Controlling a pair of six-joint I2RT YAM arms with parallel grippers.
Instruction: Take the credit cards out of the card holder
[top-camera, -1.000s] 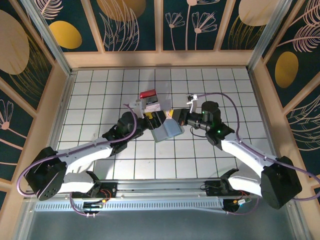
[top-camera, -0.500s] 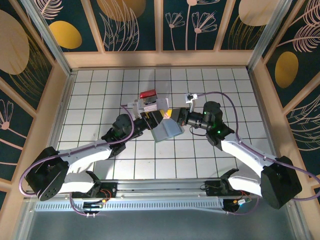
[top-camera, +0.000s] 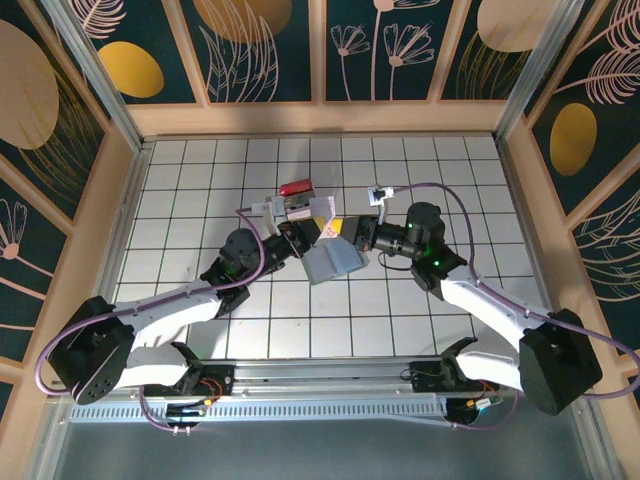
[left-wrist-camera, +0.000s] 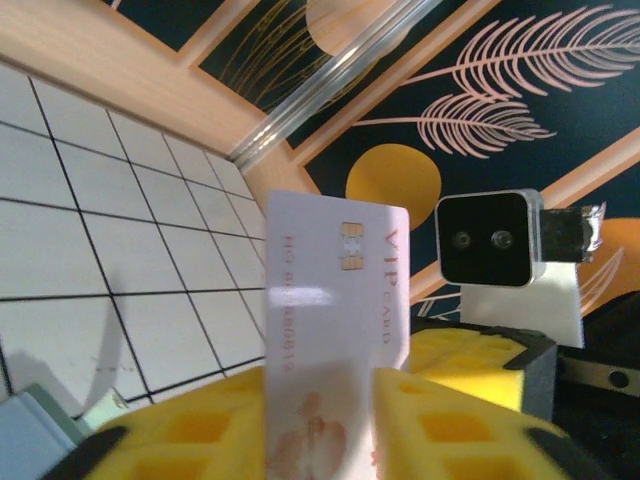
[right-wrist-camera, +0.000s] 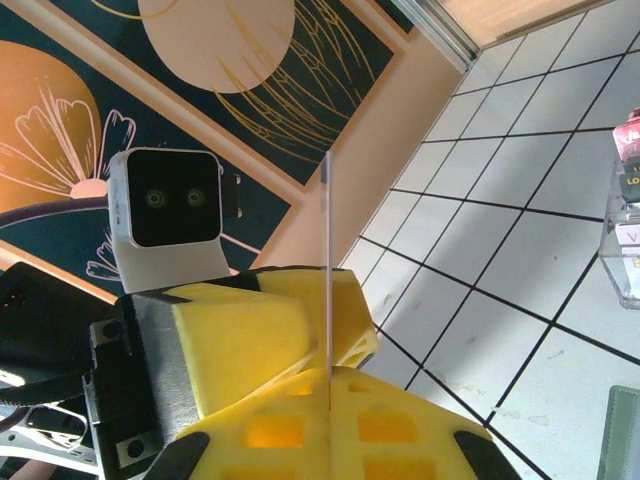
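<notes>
The card holder (top-camera: 333, 262), a blue-grey and pale green bifold, lies open on the white tiles between the two arms; one corner of it (left-wrist-camera: 35, 432) shows in the left wrist view. Just above it a white credit card (top-camera: 323, 232) marked VIP stands in the air between both grippers. My right gripper (right-wrist-camera: 328, 375) is shut on the card (right-wrist-camera: 328, 250), seen edge-on between its yellow pads. My left gripper (left-wrist-camera: 320, 390) meets it from the other side, with its yellow pads still closing on either side of the card (left-wrist-camera: 335, 280).
A red-topped block with a clear base (top-camera: 298, 198) stands just beyond the grippers, and its clear wall (right-wrist-camera: 625, 245) shows at the right of the right wrist view. Wooden walls ring the tiled floor. Open tiles lie to the left, right and front.
My left gripper's jaws have narrowed from wide open and are still closing around the card. The right gripper has kept hold of the card. Both arms shifted only slightly.
</notes>
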